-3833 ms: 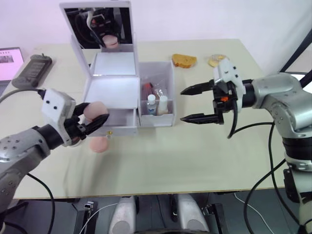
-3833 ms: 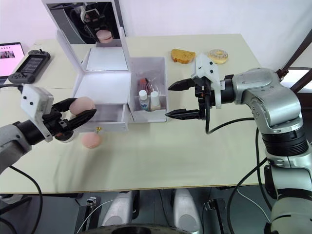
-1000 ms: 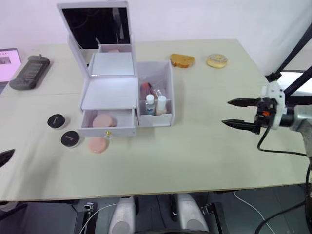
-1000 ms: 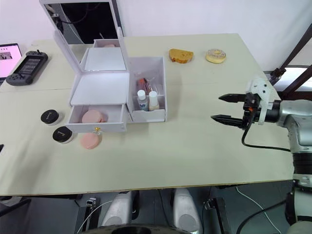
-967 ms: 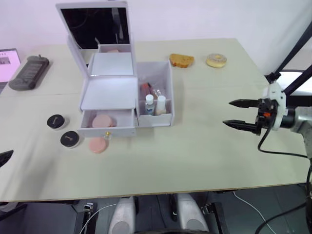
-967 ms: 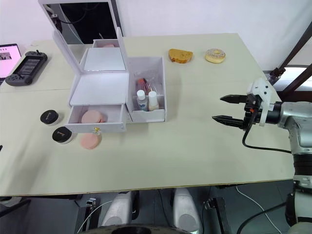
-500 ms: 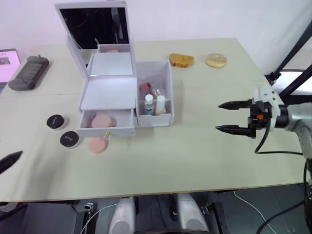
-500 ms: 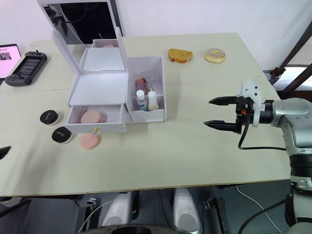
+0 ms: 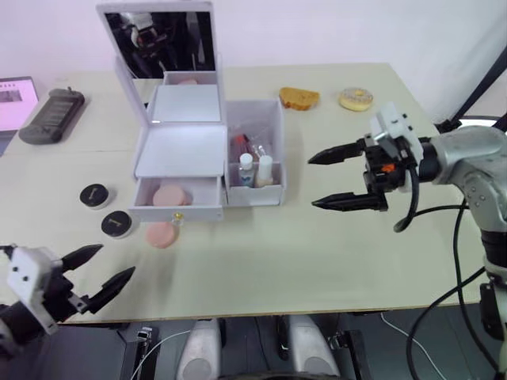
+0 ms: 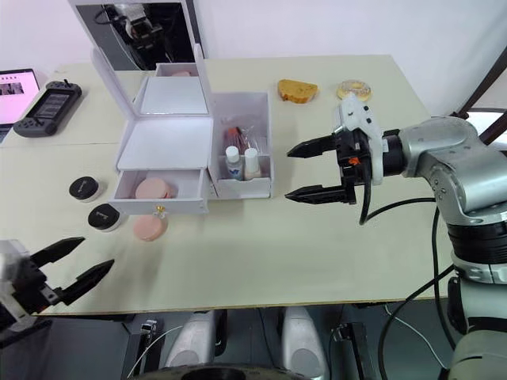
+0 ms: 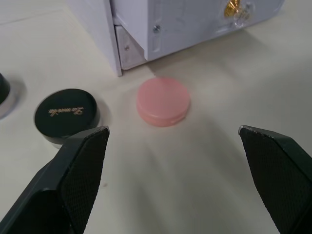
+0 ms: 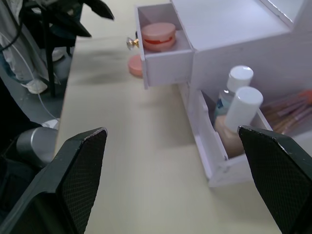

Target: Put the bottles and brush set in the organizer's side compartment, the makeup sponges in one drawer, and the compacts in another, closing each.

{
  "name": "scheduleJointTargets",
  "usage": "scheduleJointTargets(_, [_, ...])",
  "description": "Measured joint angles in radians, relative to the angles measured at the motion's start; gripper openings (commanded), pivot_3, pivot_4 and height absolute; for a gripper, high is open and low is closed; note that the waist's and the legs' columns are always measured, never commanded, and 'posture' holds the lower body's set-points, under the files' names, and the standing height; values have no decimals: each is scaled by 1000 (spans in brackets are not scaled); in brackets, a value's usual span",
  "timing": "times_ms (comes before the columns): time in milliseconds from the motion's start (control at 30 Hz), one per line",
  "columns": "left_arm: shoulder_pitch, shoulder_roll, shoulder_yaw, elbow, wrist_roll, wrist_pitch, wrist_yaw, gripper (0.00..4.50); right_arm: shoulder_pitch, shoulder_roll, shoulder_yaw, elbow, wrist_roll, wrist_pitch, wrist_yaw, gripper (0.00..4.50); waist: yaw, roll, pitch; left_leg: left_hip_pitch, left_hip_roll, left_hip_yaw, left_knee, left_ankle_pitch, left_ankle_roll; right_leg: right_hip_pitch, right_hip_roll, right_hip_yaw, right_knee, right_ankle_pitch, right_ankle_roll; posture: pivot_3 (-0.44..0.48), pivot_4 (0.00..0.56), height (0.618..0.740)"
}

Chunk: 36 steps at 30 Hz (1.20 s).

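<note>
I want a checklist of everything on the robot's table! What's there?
Surface: beige table, mostly bare.
Job's things: white organizer, mirror lid up, drawer open with a pink sponge inside; another sponge on the table; bottles in the side compartment; two black compacts on the table.
Clutter: toast, donut, handheld device.
Grippers: left gripper open, empty; right gripper open, empty.
Cables: black cable along the right arm.
Surroundings: white wall.

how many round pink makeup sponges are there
2: one round pink makeup sponge lies in the white organizer's open drawer, another on the table just in front of it. More may be hidden deeper in the drawer.
</note>
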Motion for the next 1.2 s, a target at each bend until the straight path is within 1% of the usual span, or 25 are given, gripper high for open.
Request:
scheduleJointTargets(133, [-25,-52,-99,-8,44,-4,87,4479,-15,-1,-1,-62,28,25,-6,4500,-3,0,0,1,0,0,2,0,0,2,0,0,0,-2,3,0,150,740])
scheduleJointTargets(300, [-88,-102,-203,1,82,30,214,4479,-3,-18,-1,-86,36,27,-7,4500,-1,0,0,1,0,0,2,0,0,2,0,0,0,-1,3,0,150,740])
scheduleJointTargets(433, [-157,-120,-289,18,112,71,300,4479,5,-29,-3,-90,38,27,-18,4500,0,0,0,1,0,-1,1,0,0,2,1,0,1,1,-1,0,150,740])
scheduleJointTargets(600, [-204,-118,-369,46,163,98,364,4479,9,-40,-6,-109,44,33,-32,4500,-3,0,-1,2,0,-1,1,0,0,2,1,0,2,1,-1,0,150,740])
scheduleJointTargets(800, [-288,-101,-395,92,203,134,417,4479,9,-49,-8,-117,54,46,-41,4500,-1,0,-1,2,0,-2,2,0,0,2,1,0,3,0,0,0,150,740])
scheduleJointTargets(1133, [-390,-94,-446,117,218,199,462,4479,9,-51,-9,-125,65,54,-61,4500,2,0,-1,2,0,-3,2,0,0,3,1,0,4,1,0,0,150,740])
scheduleJointTargets(1200, [-401,-91,-457,120,227,203,465,3980,9,-51,-9,-126,67,54,-64,4500,1,0,-1,2,-1,-3,2,0,0,3,1,0,4,1,0,0,150,740])
